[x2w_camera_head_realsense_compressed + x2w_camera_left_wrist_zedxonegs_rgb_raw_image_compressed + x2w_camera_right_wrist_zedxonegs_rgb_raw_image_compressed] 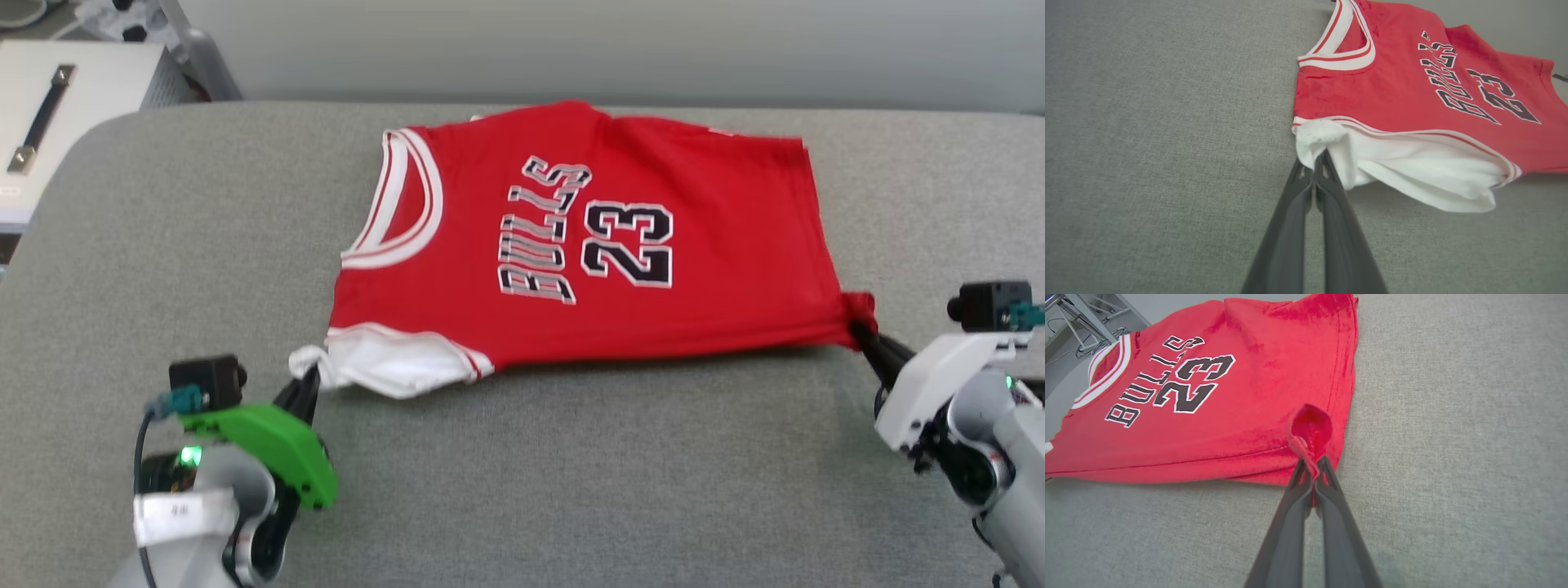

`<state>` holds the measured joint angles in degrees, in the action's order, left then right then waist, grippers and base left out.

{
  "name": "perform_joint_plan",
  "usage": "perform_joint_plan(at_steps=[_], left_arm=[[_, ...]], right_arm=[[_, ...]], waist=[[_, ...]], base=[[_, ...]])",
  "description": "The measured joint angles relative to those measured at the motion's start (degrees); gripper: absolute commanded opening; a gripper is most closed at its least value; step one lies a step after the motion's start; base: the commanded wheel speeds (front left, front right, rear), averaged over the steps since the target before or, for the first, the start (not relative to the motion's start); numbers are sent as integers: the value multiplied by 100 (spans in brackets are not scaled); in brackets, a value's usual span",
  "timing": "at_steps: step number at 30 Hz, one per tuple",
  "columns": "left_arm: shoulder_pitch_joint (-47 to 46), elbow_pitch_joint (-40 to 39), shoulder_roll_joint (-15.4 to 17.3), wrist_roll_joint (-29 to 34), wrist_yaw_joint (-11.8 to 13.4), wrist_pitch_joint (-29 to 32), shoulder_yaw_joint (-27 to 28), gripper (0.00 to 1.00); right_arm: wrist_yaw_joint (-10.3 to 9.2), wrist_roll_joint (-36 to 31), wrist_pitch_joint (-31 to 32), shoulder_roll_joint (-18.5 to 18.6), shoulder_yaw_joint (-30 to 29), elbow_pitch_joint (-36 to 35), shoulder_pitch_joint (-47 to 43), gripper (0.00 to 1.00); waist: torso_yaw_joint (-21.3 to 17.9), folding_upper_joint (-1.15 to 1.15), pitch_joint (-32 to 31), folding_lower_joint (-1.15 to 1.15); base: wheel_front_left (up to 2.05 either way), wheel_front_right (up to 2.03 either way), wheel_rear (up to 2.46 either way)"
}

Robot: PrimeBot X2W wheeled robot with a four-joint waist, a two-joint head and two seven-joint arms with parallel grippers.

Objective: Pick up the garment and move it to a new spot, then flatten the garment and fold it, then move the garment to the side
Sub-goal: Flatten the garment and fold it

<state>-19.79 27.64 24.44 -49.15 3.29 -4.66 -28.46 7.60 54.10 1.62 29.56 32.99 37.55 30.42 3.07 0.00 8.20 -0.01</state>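
Far left: left pincer, clamped on the white sleeve. Centre: garment, red, lettered BULLS 23, near edge held up off the grey desk, collar leftward. Far right: right pincer, pinching the garment's bunched red hem corner.

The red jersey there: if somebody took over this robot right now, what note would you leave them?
Left gripper: jaws shut on the white sleeve of the garment.
Right gripper: jaws shut on the red hem corner.
Garment: front up, near edge held up off the grey padded surface, neck towards the robot's left, stretched between the two grippers.
Done: it looks spread nearly flat.
Left: fold it, then move it to the side.
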Motion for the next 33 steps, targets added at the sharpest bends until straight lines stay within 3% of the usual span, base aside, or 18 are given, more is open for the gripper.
perform_joint_plan(at_steps=[11,17,26,33], left_arm=[[2079,-2320,676,-341,1215,506,245,0],[2858,-3076,811,-443,1640,649,279,0],[3512,-3721,959,-590,1969,681,310,0],[3103,-3787,1048,-434,1912,778,301,0]], right_arm=[[1,-312,248,-78,-815,-712,-1617,0],[1,-651,533,-246,-1494,-1158,-2543,0],[1,-1397,1230,-692,-2696,-2219,-3679,0],[1,-2230,1773,-1123,-3340,-2916,-3696,0]], waist=[[-101,0,-642,0],[-126,0,-828,0],[-107,0,-829,0],[-106,0,-665,0]], base=[[0,0,0],[0,0,0],[0,0,0],[0,0,0]])
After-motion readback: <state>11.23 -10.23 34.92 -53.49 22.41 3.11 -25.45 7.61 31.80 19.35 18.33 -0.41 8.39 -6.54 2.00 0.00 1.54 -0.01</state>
